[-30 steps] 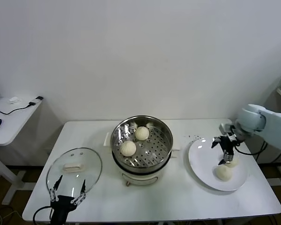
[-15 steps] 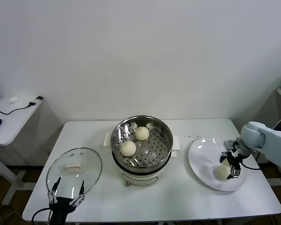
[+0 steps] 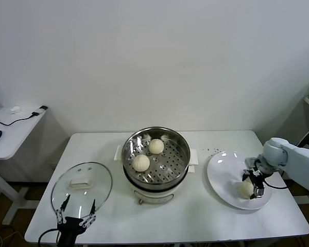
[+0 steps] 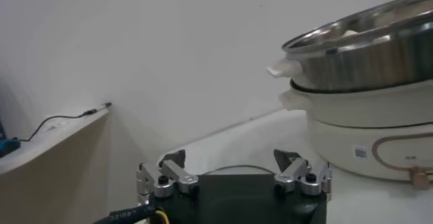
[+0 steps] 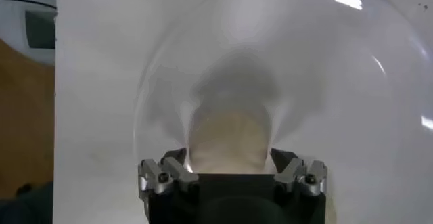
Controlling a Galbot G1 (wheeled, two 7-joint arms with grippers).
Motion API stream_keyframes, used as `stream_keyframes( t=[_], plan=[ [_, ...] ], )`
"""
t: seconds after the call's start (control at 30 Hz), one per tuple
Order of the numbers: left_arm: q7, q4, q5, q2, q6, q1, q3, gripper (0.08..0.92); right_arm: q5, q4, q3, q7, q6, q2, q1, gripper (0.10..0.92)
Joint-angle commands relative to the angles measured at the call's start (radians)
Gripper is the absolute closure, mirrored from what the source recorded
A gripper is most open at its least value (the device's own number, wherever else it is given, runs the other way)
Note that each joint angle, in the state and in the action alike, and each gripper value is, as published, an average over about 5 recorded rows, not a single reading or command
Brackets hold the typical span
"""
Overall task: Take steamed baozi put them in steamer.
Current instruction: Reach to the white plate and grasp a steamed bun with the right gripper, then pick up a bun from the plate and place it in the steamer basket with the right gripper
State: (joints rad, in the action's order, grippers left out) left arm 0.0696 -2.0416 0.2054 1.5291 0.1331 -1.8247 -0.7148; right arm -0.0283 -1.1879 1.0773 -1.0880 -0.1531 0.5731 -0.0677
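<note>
The steel steamer (image 3: 170,167) stands mid-table on its white cooker base, with two baozi inside, one at the back (image 3: 156,146) and one at the front left (image 3: 140,162). On the white plate (image 3: 221,172) at the right lie two more baozi (image 3: 244,189). My right gripper (image 3: 252,184) is down on the plate, open. In the right wrist view the gripper (image 5: 229,156) has a finger on either side of one baozi (image 5: 226,134). The fourth baozi only just shows. My left gripper (image 3: 78,206) is open and empty by the table's front left edge.
A round glass lid (image 3: 81,180) with a white handle lies flat on the table left of the steamer, just beyond the left gripper. The steamer (image 4: 365,42) stands off to one side in the left wrist view. A side table (image 3: 10,128) stands at the far left.
My right gripper has come down from above the plate's far edge onto the plate and now straddles a baozi. The left arm has barely shifted.
</note>
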Motion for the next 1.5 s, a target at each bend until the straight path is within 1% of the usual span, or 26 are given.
stream_keyframes(
  t=[0.03, 0.23, 0.37, 0.5, 0.6, 0.8, 0.97, 1.1, 1.23, 1.4, 1.5],
  plan=[
    [-0.001, 0.001, 0.008, -0.001, 0.002, 0.001, 0.003, 0.177, 0.013, 0.015, -0.019, -0.004, 0.004, 0.011, 0.021, 0.270],
    [-0.001, 0.002, 0.010, -0.001, 0.003, -0.003, 0.004, 0.177, 0.000, 0.010, -0.002, -0.008, 0.005, 0.005, -0.001, 0.423],
    [-0.001, 0.001, 0.011, -0.001, 0.003, -0.005, 0.005, 0.177, -0.019, 0.008, 0.024, -0.010, 0.011, 0.006, -0.034, 0.465],
    [-0.001, 0.000, 0.012, -0.002, 0.003, -0.008, 0.007, 0.177, -0.042, 0.004, 0.071, -0.018, 0.036, 0.016, -0.113, 0.473],
    [-0.001, 0.000, 0.013, -0.002, 0.003, -0.008, 0.009, 0.177, -0.061, -0.004, 0.143, -0.034, 0.089, 0.042, -0.225, 0.473],
    [-0.001, -0.001, 0.013, -0.005, 0.003, -0.012, 0.009, 0.177, -0.051, -0.031, 0.312, -0.088, 0.319, 0.158, -0.520, 0.463],
    [-0.001, -0.001, 0.012, -0.007, 0.003, -0.016, 0.008, 0.177, -0.016, -0.039, 0.401, -0.103, 0.538, 0.313, -0.741, 0.444],
    [-0.002, -0.002, 0.012, -0.006, -0.001, -0.015, 0.009, 0.177, -0.015, -0.041, 0.416, -0.095, 0.663, 0.431, -0.831, 0.440],
    [-0.002, -0.001, 0.008, -0.006, -0.003, -0.013, 0.007, 0.177, -0.011, -0.045, 0.388, -0.092, 0.719, 0.536, -0.854, 0.440],
    [-0.003, -0.001, 0.005, -0.009, -0.005, -0.011, 0.006, 0.177, 0.006, -0.060, 0.336, -0.093, 0.728, 0.657, -0.800, 0.440],
    [-0.009, -0.002, -0.002, -0.009, -0.011, -0.010, 0.004, 0.177, 0.038, -0.082, 0.324, -0.093, 0.733, 0.702, -0.747, 0.440]
  ],
)
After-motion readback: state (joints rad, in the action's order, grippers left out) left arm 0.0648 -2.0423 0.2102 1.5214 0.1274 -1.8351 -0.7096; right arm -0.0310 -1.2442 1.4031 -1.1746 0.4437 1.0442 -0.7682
